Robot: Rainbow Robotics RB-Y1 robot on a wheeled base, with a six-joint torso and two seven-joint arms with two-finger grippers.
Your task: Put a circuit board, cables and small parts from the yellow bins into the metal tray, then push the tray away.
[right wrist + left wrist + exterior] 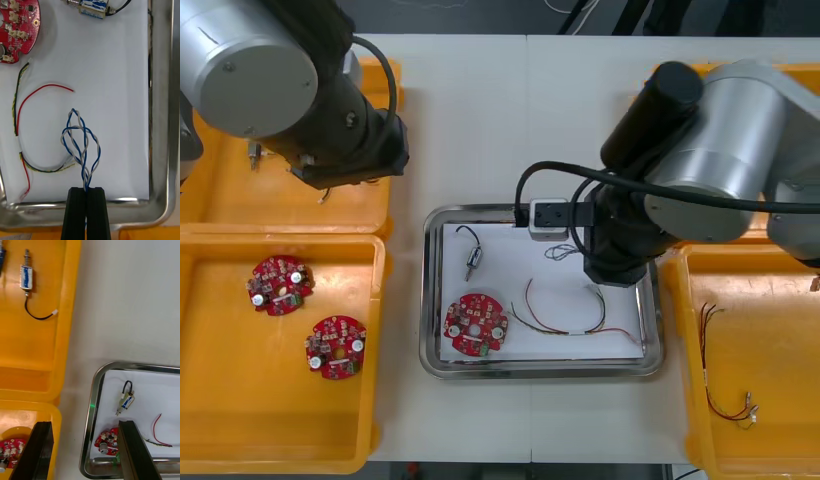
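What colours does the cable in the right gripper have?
Blue and white strands, twisted together. The cable in the right gripper shows best in the right wrist view.

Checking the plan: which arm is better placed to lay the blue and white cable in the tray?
Right. The right end effector is shut on the cable above the tray; the left end effector hangs open beside it.
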